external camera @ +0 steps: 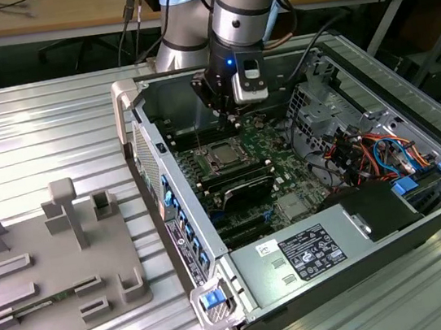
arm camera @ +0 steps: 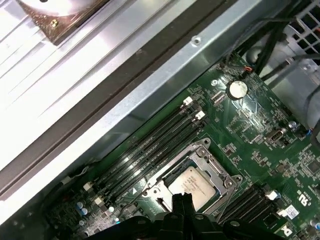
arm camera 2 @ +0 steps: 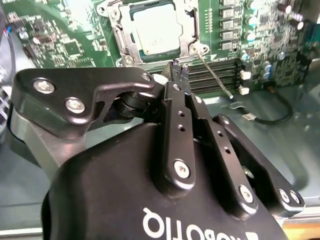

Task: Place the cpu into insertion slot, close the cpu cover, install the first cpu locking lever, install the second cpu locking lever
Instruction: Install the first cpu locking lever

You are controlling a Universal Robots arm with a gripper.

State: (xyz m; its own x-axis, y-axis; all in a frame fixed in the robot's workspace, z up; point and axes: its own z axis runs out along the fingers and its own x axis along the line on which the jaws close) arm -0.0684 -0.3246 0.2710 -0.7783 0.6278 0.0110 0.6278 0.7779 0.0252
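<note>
The cpu [arm camera 2: 155,22] lies flat in the insertion slot [arm camera 2: 192,48] on the green board, silvery top up. The cpu cover [arm camera 2: 121,35] lies down around it as a thin metal frame. One thin wire locking lever [arm camera 2: 215,75] sticks out from the socket corner across the memory slots, unlatched. My gripper [arm camera 2: 177,70] hovers just beside the socket edge, fingers together with nothing between them. In the exterior view my gripper [external camera: 226,113] hangs above the cpu [external camera: 221,155] inside the open case. In the first wrist view the gripper [arm camera: 182,201] sits at the edge of the cpu [arm camera: 195,182].
Long black memory slots [arm camera: 145,155] flank the socket. The case wall [external camera: 171,196] rises on the exterior view's left; bundled cables [external camera: 367,153] and a power supply [external camera: 307,255] lie on its right. A grey fixture plate [external camera: 50,271] rests on the table outside the case.
</note>
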